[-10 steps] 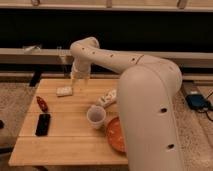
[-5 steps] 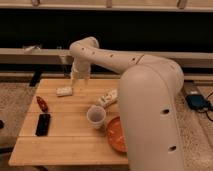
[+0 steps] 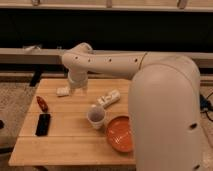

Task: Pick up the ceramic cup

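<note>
The ceramic cup (image 3: 96, 116) is small and pale, with a round rim and a darker inside. It stands upright near the middle of the wooden table (image 3: 65, 145), just left of the orange plate (image 3: 120, 134). My gripper (image 3: 75, 87) hangs below the white wrist over the table's far left part, beside a small white block (image 3: 63, 91). It is well behind and to the left of the cup and is not touching it. My bulky white arm covers the table's right side.
A white remote-like object (image 3: 109, 98) lies just behind the cup. A red object (image 3: 42, 103) and a black phone (image 3: 43, 124) lie near the table's left edge. A dark wall with a ledge runs behind the table.
</note>
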